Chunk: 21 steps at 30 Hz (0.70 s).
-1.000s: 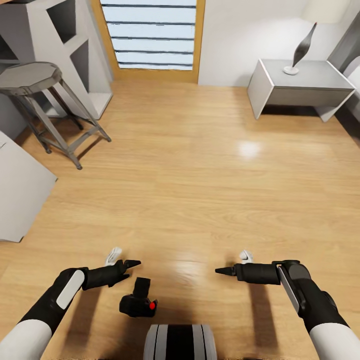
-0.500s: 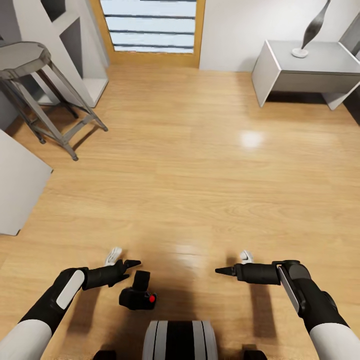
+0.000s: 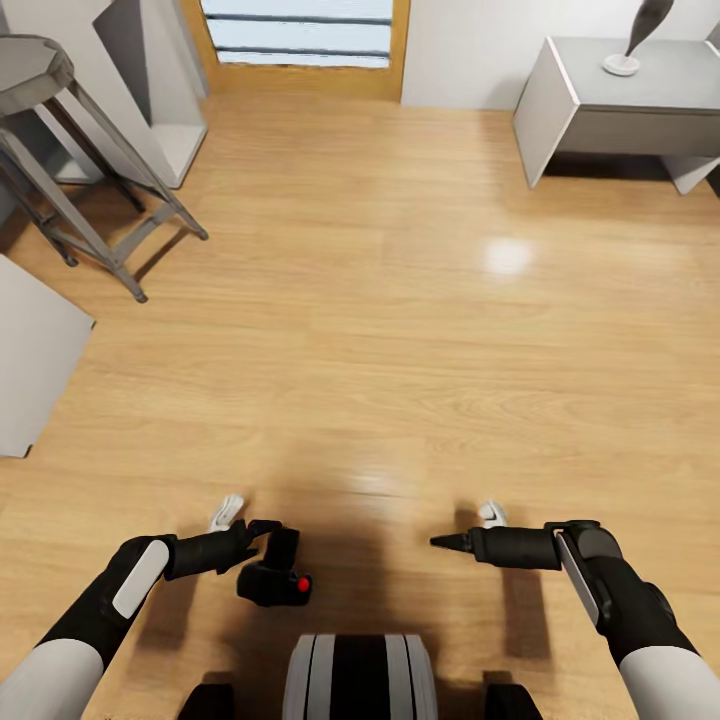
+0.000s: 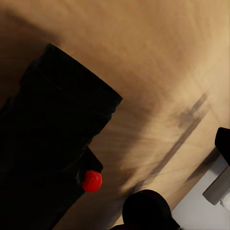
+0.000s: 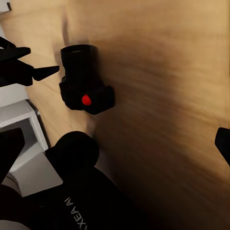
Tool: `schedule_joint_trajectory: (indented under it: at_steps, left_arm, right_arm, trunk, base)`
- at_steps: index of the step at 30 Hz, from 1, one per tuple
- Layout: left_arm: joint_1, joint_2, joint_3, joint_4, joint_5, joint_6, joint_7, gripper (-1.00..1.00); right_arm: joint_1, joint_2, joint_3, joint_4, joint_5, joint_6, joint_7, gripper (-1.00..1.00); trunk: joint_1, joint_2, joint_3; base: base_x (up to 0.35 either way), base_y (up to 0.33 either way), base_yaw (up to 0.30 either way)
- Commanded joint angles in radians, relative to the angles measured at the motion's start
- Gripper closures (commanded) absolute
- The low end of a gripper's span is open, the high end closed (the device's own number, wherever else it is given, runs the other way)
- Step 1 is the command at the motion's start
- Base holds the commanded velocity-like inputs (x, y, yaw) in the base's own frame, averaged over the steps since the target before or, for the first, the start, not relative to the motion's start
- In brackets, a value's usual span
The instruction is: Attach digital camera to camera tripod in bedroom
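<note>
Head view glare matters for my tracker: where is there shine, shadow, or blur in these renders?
Head view: a bright white glare spot on the plank floor, with dark shadow around the digital camera. Left wrist view: floor grain streaked by blur, camera nearly featureless black. Right wrist view: broad soft shadow beside the camera.

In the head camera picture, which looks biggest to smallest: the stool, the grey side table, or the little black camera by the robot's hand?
As they look in the head view:
1. The stool and the grey side table look about alike; both run off the picture, so I won't rank them.
2. The digital camera is smallest, though nearest.
</note>
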State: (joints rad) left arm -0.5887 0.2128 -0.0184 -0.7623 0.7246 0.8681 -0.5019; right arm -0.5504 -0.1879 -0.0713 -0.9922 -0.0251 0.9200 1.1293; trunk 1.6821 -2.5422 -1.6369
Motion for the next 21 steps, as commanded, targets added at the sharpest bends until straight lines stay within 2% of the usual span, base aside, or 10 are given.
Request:
schedule_joint_trajectory:
  at_steps: [1,3,12,21]
  left_arm:
    - [0.000,0.001,-0.002,0.000,0.003,0.003,-0.001,-1.00]
    - [0.000,0.001,-0.002,0.000,0.003,0.003,-0.001,-1.00]
    - [0.001,0.005,-0.002,-0.006,0.003,0.001,0.000,-1.00]
    - [0.001,0.012,-0.002,-0.008,0.004,-0.003,-0.001,-1.00]
  right_arm:
    - [0.000,0.000,-0.001,0.000,-0.003,0.009,0.001,-1.00]
    - [0.000,0.000,-0.001,0.000,-0.004,0.010,0.001,-1.00]
    - [0.000,0.005,-0.005,0.008,-0.003,0.010,-0.002,-1.00]
    - [0.000,-0.006,-0.005,0.008,-0.004,0.010,-0.002,-1.00]
  trunk:
    - [0.000,0.000,-0.005]
    - [0.001,-0.001,-0.012]
    - [0.001,-0.001,-0.012]
    - [0.001,-0.001,-0.012]
  base:
    - [0.000,0.000,0.000]
    - [0.000,0.000,0.000]
    - [0.000,0.000,0.000]
    - [0.000,0.000,0.000]
